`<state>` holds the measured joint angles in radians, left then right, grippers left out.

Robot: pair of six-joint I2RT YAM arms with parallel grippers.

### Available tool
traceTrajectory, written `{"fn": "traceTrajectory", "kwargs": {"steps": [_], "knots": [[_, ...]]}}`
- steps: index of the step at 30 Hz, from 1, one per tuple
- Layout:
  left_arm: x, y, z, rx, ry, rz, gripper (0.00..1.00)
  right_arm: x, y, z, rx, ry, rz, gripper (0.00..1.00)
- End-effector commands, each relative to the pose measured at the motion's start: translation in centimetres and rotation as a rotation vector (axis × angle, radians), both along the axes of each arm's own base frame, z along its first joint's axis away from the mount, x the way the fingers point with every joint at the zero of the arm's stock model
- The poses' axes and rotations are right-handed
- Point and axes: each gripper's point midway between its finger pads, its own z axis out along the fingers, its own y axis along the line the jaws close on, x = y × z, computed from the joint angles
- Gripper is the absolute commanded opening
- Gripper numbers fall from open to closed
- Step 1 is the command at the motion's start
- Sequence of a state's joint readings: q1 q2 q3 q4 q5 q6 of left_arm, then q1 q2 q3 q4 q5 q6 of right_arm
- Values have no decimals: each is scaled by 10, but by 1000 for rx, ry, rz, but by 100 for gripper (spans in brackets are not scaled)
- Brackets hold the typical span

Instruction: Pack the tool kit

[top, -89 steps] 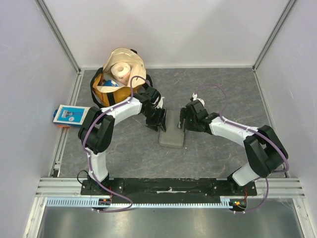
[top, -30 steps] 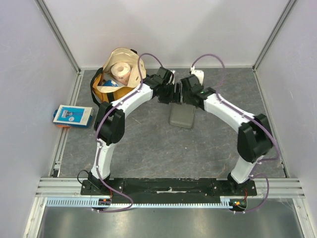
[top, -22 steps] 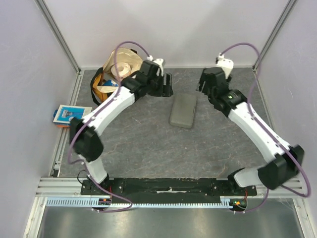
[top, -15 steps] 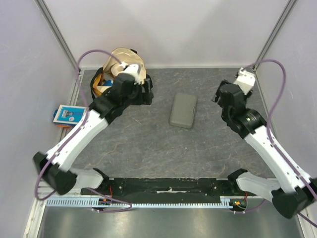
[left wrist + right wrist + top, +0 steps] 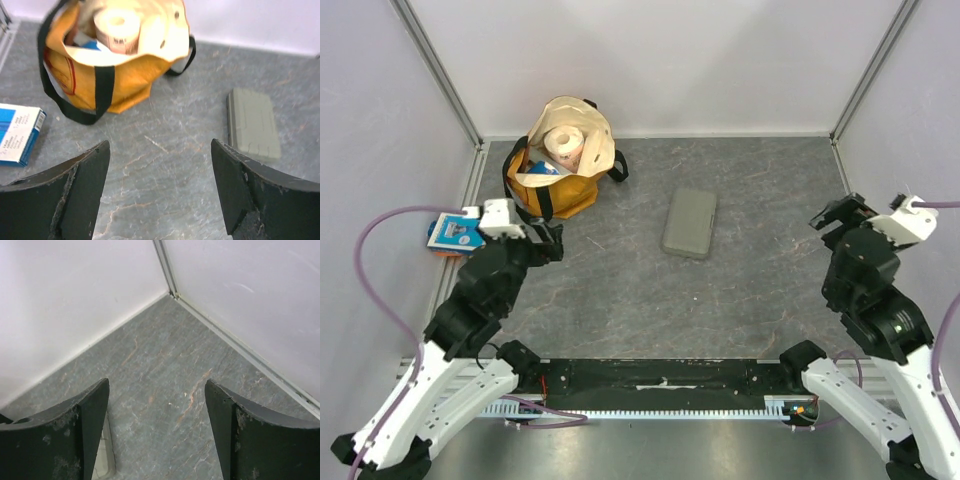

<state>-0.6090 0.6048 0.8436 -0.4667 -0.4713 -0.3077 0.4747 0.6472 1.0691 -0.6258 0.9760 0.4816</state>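
One grey case (image 5: 690, 223) is all of the tool kit that shows: it lies shut and flat on the bench (image 5: 620, 300), a little beyond the middle, its long side running away from the arms with a slight slant. No pliers, screwdriver or tape measure lies loose anywhere in the three views, so the tools are most likely inside and the packing looks done, or nearly so. Whether the catch is fastened cannot be told from here; if anything is left, it is that check.

Seen from the left wrist, the case is a thin slab with rounded corners and a lid moulded into a grid of shallow panels. The lid sits level on the base with no visible gap.

Neither arm is at the case. The left pincer (image 5: 160, 150) hangs over the near left of the bench, its fingers spread wide and holding nothing. The right pincer (image 5: 156, 385) is likewise agape and empty, facing the far right corner.

The tan-and-yellow bag (image 5: 560, 160) with its paper roll (image 5: 563, 146) stands well left of the case, and the blue-and-white packet (image 5: 455, 232) lies at the left edge.
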Motion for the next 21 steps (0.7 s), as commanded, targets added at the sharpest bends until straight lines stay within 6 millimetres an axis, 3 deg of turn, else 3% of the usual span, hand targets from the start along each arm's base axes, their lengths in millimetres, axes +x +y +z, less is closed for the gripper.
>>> {"fn": "traceTrajectory", "kwargs": {"steps": [1, 7, 10, 21], "knots": [[-7, 22, 38, -20, -149, 64, 88, -27, -25, 36, -3, -85, -76, 84], [-16, 28, 59, -55, -194, 71, 90, -51, -41, 74, 87, -221, -119, 85], [-16, 28, 67, -66, -208, 65, 91, -54, -42, 83, 108, -253, -118, 85], [-19, 31, 90, -145, -231, 90, 92, -49, -39, 82, 103, -248, -109, 85]]}}
